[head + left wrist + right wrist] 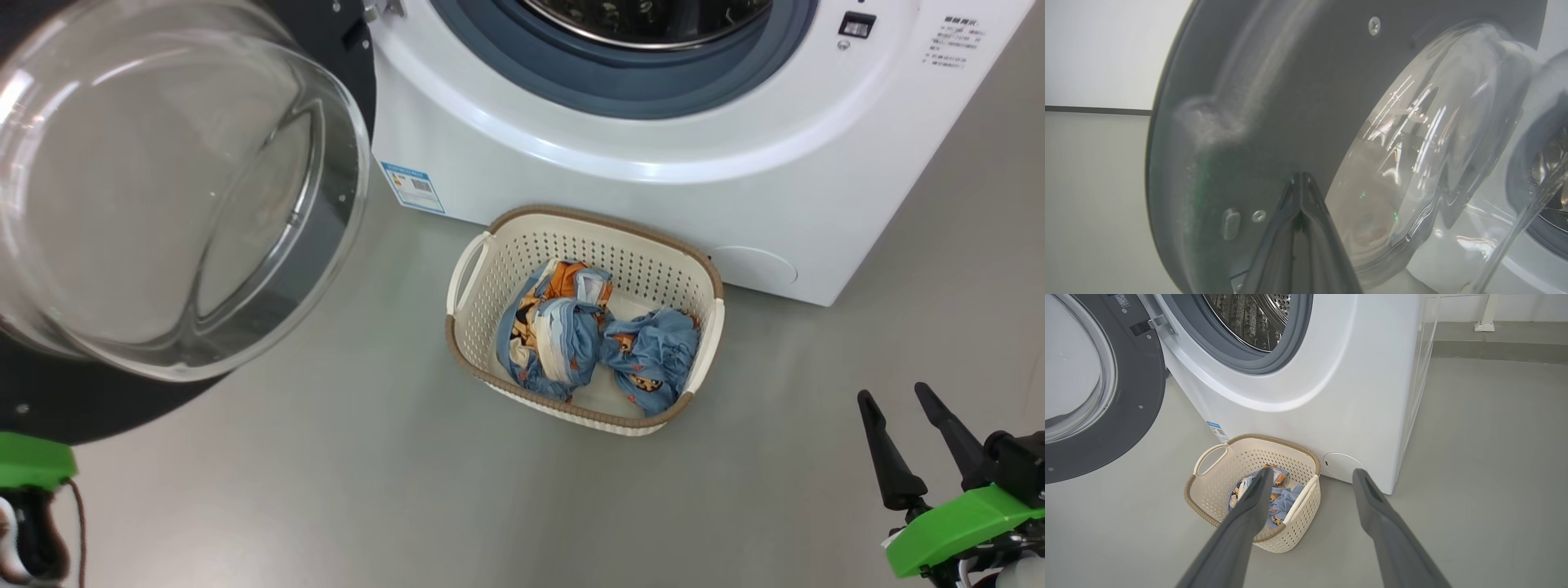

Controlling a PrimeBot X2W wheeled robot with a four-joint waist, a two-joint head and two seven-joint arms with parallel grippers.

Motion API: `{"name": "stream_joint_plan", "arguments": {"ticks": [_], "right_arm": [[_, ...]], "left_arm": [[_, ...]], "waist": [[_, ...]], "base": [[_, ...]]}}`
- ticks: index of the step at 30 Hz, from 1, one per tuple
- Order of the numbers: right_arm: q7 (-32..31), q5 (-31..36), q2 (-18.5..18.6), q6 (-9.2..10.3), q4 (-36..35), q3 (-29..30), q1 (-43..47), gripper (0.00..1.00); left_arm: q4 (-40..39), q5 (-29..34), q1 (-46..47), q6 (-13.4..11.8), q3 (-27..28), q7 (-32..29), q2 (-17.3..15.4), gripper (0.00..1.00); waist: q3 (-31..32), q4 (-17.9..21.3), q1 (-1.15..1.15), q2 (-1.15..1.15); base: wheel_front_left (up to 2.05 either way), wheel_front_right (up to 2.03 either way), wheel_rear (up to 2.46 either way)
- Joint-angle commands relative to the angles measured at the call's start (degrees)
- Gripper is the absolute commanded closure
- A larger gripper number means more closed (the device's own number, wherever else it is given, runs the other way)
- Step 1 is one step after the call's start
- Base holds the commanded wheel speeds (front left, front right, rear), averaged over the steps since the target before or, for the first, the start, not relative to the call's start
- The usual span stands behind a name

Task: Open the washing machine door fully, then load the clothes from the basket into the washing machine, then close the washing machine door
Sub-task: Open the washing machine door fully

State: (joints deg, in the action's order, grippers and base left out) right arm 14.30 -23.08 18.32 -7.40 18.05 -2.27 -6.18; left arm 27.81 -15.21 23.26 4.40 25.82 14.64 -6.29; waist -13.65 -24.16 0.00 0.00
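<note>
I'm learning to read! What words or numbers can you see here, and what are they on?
Nothing here is clear enough to read.
Blue label sticker on the washing machine front: print too small.
Grey printed lines near its top right corner: too blurred.
Small white sticker on the washing machine door: too small.
The clothes in the basket: cartoon prints, no words visible.
</note>
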Motion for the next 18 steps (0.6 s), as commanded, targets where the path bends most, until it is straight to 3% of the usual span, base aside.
{"name": "stream_joint_plan", "arguments": {"ticks": [1, 18], "right_arm": [[0.7, 0.85, 1.13, -0.09, -1.5, -0.84, -1.27, 0.0], [0.7, 1.6, 2.54, -0.09, -1.96, -1.68, -5.11, 0.0]], "left_arm": [[-0.29, 0.91, 2.56, 0.0, 2.91, 0.36, -3.92, 1.0], [13.46, 6.95, 13.19, 0.93, 9.61, 0.36, -10.72, 1.0]], "waist": [[-0.92, 0.21, 0.0, 0.0], [-5.53, 2.25, 0.0, 0.0]], "base": [[0.0, 0.0, 0.0], [0.0, 0.0, 0.0]]}}
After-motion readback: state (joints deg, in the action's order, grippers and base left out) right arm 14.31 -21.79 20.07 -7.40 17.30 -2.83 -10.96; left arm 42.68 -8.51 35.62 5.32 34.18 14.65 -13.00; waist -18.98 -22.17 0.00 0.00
